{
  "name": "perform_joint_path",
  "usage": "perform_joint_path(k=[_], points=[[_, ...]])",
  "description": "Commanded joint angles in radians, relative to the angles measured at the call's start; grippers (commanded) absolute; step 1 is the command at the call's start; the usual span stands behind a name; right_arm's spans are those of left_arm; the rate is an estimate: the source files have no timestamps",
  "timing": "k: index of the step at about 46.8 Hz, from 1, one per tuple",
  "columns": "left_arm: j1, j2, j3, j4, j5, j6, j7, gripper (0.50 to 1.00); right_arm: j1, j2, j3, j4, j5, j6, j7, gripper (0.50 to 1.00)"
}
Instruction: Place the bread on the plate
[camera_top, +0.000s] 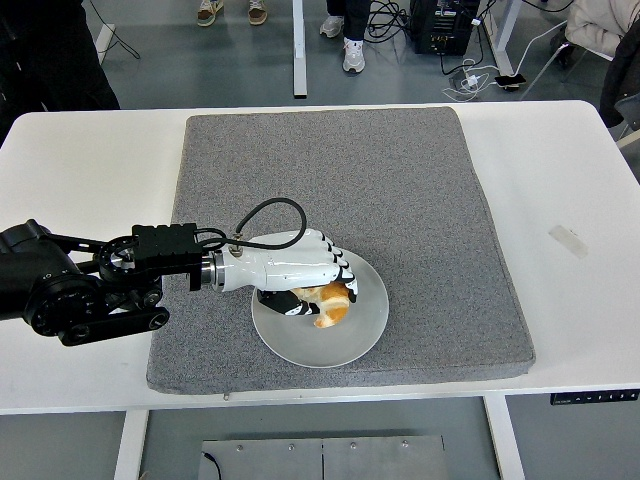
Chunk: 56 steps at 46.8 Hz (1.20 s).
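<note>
I see the bread (330, 306) — a golden-brown piece — down over the middle of the plate (366, 325), its lower tip at the plate's surface; whether it fully rests there I cannot tell from this height. My left hand (318, 290) is wrapped around it, white shell on top, dark fingers (283, 301) curled beneath and beside the bread, so the grasp is closed on it; the hand covers the plate's upper-left rim. The plate is white, round, and sits on the grey mat (400, 180) toward the mat's near edge; the mat lies on the white counter (570, 180). The black forearm (80, 285) comes in from the left across the counter and the mat's left border, a black cable (262, 212) looping up from the wrist. A small strip of tape (569, 241) lies on the counter well to the right — apart from everything else. At the far side, beyond the counter, shoes (353, 55) of standing people show on the floor.
</note>
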Motion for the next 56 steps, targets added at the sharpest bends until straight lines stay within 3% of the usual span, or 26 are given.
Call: perform_joint_path(k=[1,27,31,32,33,34,35,44,56], points=[[0.006,0.000,0.000,0.004,0.000,0.000,0.000,0.500,0.000,0.000,0.000,0.000,0.000,0.000,0.000,1.000],[0.035,-0.016,-0.002,0.044,-0.018,-0.001,-0.001,0.500,0.000,0.000,-0.001,0.000,0.000,0.000,0.000,1.000],[0.034,-0.016,-0.002,0.042,-0.017,-0.003,-0.020,0.504,0.000,0.000,0.000,0.000,0.000,0.000,0.000,1.000],[0.032,-0.016,-0.002,0.042,-0.017,-0.005,-0.029,0.567,0.000,0.000,-0.001,0.000,0.000,0.000,0.000,1.000],[0.032,-0.014,-0.002,0.041,-0.017,-0.005,-0.038,0.674,0.000,0.000,0.000,0.000,0.000,0.000,0.000,1.000],[0.032,-0.014,-0.002,0.041,-0.017,-0.005,-0.049,0.821,0.000,0.000,0.000,0.000,0.000,-0.002,0.000,1.000],[0.031,-0.012,-0.002,0.041,-0.017,-0.006,-0.058,0.921,0.001,0.000,-0.001,0.000,0.000,0.000,0.000,1.000],[0.022,0.017,0.000,0.024,-0.014,-0.009,-0.130,0.949,0.000,0.000,-0.001,0.000,0.000,0.000,0.000,1.000],[0.008,0.040,0.000,0.021,-0.014,-0.011,-0.156,0.954,0.000,0.000,0.000,0.000,0.000,0.000,0.000,1.000]])
